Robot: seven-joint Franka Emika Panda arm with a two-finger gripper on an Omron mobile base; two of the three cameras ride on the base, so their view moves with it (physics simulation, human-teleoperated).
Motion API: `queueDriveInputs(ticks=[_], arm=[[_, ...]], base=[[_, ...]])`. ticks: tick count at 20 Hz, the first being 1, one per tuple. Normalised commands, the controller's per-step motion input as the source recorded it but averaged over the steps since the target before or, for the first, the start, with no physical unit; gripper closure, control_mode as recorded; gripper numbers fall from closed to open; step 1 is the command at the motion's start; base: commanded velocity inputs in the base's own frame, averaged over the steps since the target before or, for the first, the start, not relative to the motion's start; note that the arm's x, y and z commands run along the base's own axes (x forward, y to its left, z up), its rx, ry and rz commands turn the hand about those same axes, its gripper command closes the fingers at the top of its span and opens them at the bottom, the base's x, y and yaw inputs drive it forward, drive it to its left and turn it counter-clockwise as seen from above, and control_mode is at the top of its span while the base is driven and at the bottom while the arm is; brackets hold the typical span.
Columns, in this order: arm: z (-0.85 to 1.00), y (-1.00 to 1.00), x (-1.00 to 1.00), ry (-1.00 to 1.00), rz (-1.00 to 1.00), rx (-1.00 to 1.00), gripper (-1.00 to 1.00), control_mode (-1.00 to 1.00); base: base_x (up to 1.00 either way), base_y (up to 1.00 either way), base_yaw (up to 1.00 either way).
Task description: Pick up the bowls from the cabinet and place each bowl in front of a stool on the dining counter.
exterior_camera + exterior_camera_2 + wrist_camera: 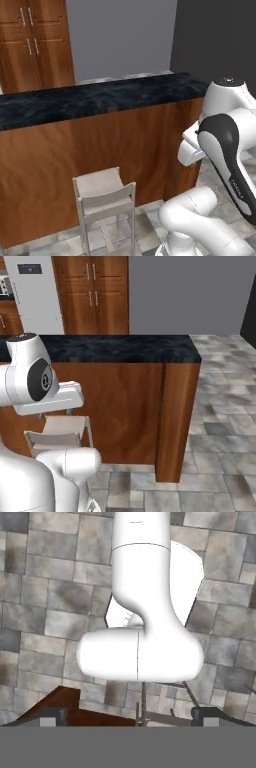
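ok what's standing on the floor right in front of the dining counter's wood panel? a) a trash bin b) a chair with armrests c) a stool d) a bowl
c: a pale stool with a low back stands on the tiled floor against the brown wood front of the dining counter, and it shows again in the right base view beside the arm.
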Motion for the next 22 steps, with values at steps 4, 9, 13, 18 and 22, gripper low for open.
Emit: queueDriveInputs(ticks=[4,9,13,18,22], arm=[[0.0,0.0,0.0,0.0,0.0,0.0,-1.0,1.0],[0.0,0.0,0.0,0.0,0.0,0.0,-1.0,1.0],[0.0,0.0,0.0,0.0,0.0,0.0,-1.0,1.0],[0.0,0.0,0.0,0.0,0.0,0.0,-1.0,1.0],[0.0,0.0,0.0,0.0,0.0,0.0,-1.0,1.0]], base=[[-0.03,-1.0,0.0],[-0.04,-1.0,0.0],[0.01,-1.0,0.01],[0.31,-1.0,0.07],[0.51,-1.0,0.14]])
